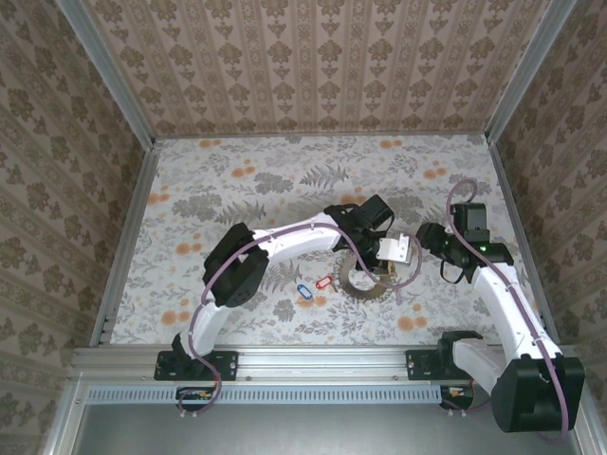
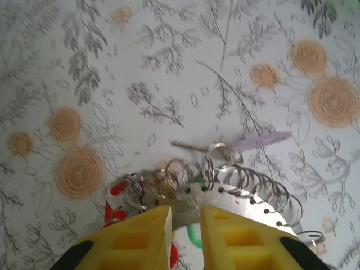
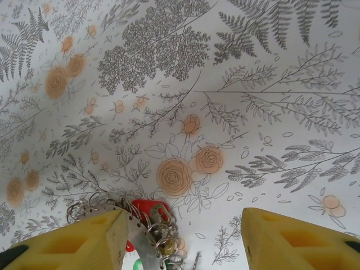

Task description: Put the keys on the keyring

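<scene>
Top view: you have even, diffuse light from above, moderately bright and slightly washed out. Only soft, faint shadows lie on the table (image 1: 237, 171) beneath the arms. Detail is coarse, so small items read as smudges.

Left wrist view: moderately lit, greyish. The floral print is soft across the frame, most smeared toward the upper corners. The yellow fingers (image 2: 135, 239) of the left gripper (image 2: 185, 216) are out of focus. Wire loops on the keyring (image 2: 242, 197) show small glints.

Right wrist view: the print is crisper here. The fingers (image 3: 73, 242) of the right gripper (image 3: 183, 219) are blurred at close range.
</scene>
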Tool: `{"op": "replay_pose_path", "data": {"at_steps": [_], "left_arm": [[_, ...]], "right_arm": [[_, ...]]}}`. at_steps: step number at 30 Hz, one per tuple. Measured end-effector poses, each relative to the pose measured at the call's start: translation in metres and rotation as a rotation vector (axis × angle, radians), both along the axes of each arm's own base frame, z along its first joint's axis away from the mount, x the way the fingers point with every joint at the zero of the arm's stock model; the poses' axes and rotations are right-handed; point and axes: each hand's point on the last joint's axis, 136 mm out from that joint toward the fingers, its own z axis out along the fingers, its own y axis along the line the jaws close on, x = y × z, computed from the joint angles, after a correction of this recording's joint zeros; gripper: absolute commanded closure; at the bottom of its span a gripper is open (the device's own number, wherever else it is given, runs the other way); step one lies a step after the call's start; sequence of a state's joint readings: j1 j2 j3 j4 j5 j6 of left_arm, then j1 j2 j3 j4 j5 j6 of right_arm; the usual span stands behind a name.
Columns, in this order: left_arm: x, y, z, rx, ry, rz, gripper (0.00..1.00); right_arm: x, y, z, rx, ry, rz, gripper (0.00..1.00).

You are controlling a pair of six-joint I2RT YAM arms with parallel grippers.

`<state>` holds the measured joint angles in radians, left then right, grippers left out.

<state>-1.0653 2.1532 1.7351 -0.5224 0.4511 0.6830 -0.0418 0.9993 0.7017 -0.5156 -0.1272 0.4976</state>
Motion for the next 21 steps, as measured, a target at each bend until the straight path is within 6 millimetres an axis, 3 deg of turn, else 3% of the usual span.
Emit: {"op": "replay_pose_path", "data": {"at_steps": [2,5,12,17,21], "left_arm": [[-0.001,-0.001,0.003,-0.035,0.018,0.034,0.78],[-0.003,0.014,0.009,-0.077,0.072,0.126,0.77],[0.028,0.072,0.034,-0.228,0.202,0.464,0.71],[0.027,0.089,0.025,-0.231,0.290,0.608,0.70],[0.026,0.097,0.011,-0.198,0.352,0.695,0.69]], "right_arm": [[0.001,0.005,-0.007,0.025,0.014,0.019,0.43],[0.002,0.017,-0.022,0.080,0.060,0.062,0.43],[-0.002,0.045,-0.072,0.210,0.249,0.168,0.48],[-0.009,0.060,-0.094,0.236,0.342,0.230,0.51],[-0.013,0.071,-0.100,0.231,0.369,0.276,0.52]]}}
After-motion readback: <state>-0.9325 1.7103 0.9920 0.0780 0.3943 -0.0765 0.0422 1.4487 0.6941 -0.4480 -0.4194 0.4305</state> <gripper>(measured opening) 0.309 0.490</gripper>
